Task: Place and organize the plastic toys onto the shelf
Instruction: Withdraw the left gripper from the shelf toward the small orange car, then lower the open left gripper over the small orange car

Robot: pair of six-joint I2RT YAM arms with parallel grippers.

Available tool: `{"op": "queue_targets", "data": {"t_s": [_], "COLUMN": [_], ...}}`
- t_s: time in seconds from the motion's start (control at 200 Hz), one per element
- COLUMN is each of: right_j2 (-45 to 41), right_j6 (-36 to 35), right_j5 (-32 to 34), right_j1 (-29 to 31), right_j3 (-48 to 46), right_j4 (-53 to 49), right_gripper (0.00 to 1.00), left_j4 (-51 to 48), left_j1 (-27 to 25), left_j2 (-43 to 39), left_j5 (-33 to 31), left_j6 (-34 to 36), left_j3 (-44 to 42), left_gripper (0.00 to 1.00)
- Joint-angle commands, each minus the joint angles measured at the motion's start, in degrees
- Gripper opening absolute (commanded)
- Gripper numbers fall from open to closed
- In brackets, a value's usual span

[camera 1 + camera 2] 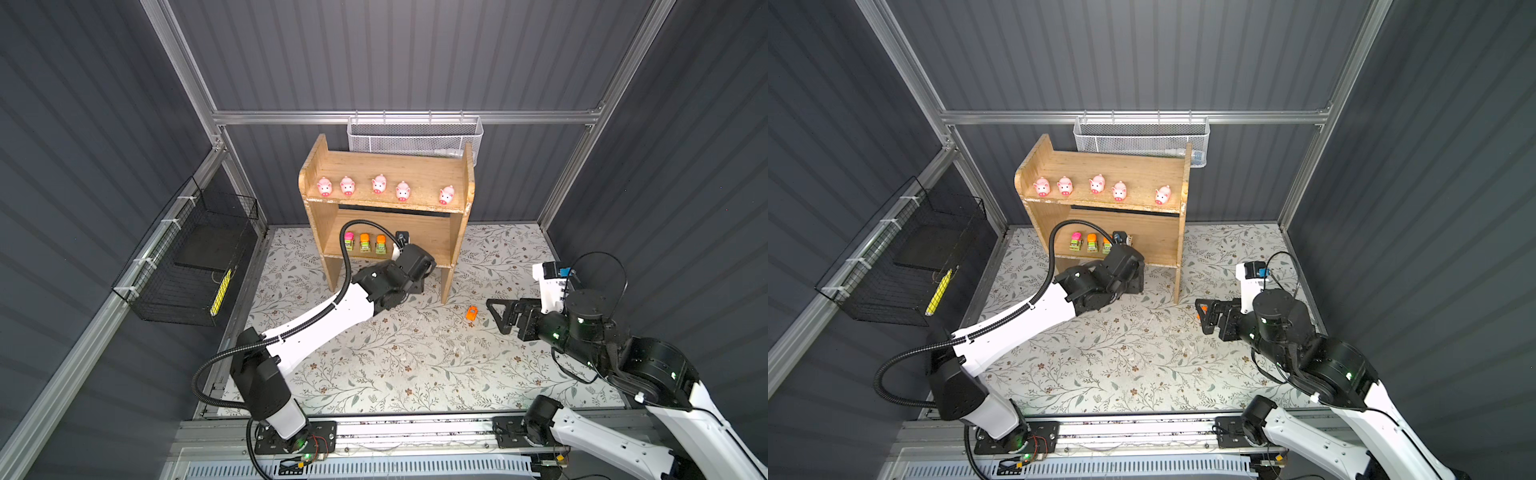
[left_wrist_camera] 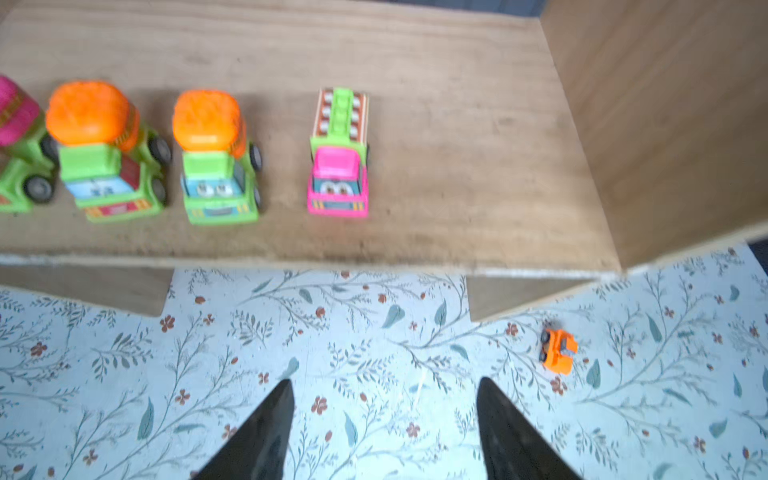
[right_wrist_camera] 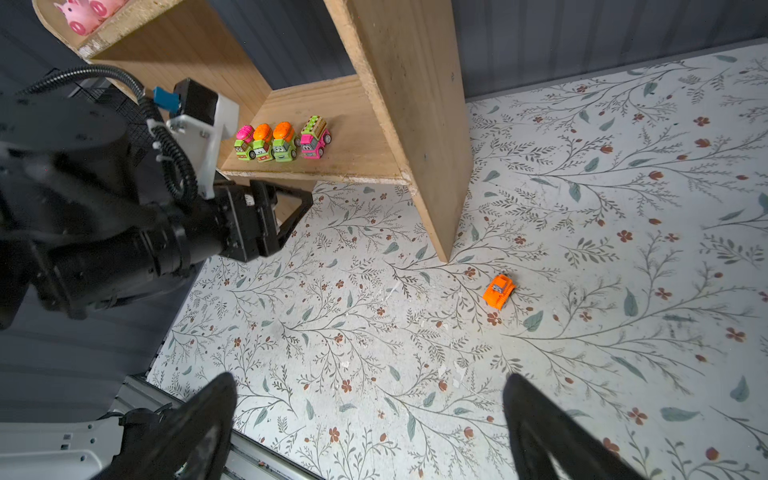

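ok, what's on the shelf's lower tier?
Four in a row: one pink-drum mixer, two orange-drum mixers, a pink truck. In a top view the left arm covers the truck.

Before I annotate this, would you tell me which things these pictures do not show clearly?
- Pink truck: hidden behind the left arm in a top view.
- Orange vehicle: mostly covered by the right tool in a top view.
- Pink-drum vehicle: cut off by the left wrist view's edge.
- Pigs: mostly cut off by the right wrist view's edge.
- Yellow object in the black wire basket: too small to identify in both top views.
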Motion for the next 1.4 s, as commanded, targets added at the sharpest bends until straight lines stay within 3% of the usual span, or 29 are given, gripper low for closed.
{"op": "queue_targets", "data": {"t_s": [0.0, 0.24, 0.4, 0.655, 0.855, 1.096, 1.391], "right_j2": [-1.78, -6.57, -11.4, -16.02, -14.12, -13.93, -13.1], "right_j6": [0.4, 3.23, 6.92, 14.2, 18.62, 17.01, 14.11], "right_j5": [-0.62, -0.99, -0.52, 5.47, 4.85, 2.34, 0.7], "right_j1": [-0.17, -0.17, -0.17, -0.17, -1.02, -6.29, -12.0], "right_j3": [-1.17, -6.1, -10.26, -16.71, -21.98, -22.65, -15.96], "right_j4": [-0.47, -2.36, -6.44, -14.92, -17.62, -15.09, -16.25], "right_gripper": [0.99, 0.99, 0.99, 0.99, 0.99, 0.99, 0.99], "left_j4": [0.03, 6.65, 13.13, 20.44, 23.08, 23.2, 23.72], "left_j1": [-4.4, -16.97, -20.16, -19.7, -14.91, -12.1, -10.35], "left_j2": [-5.21, -5.26, -0.25, 9.7, 18.84, 26.89, 34.62], "left_j5": [-2.98, -8.29, -7.32, -5.14, 2.72, 6.42, 10.65], "left_j6": [-4.68, -10.04, -10.42, -5.87, -3.69, 0.57, 3.73], "left_j3": [-4.33, -14.75, -16.58, -13.5, -7.26, 2.55, 10.1], "left_gripper": [0.7, 0.72, 0.73, 0.77, 0.76, 0.76, 0.77]}}
